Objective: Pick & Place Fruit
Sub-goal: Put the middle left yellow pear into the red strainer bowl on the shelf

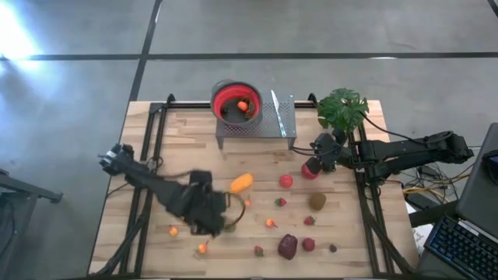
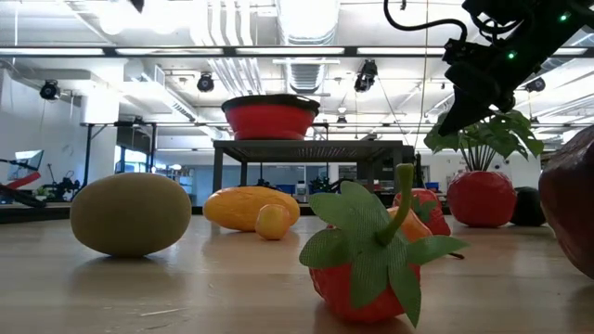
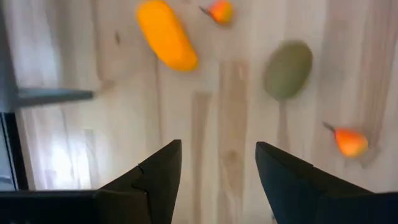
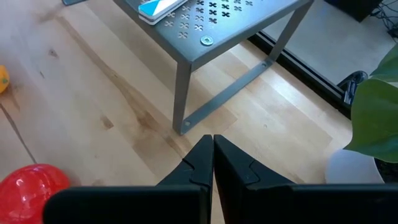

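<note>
Wooden table (image 1: 187, 140) is being worked under lab lights | left gripper (image 3: 217, 180) is being held half apart, empty, above bare wood; orange fruit (image 3: 166, 34) and kiwi (image 3: 287, 68) are lying just ahead | right gripper (image 4: 213, 163) is being kept closed beside the metal stand (image 4: 205, 31) | risk: round fruit being nudged and rolled away by a misaligned descent.

Bowl (image 1: 236, 100) sits on the stand (image 1: 272, 123); fruits (image 1: 286, 181) lie scattered before it.

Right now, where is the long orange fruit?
In the high view the long orange fruit lies mid-table, beside the left gripper, left of the red apple.
</note>
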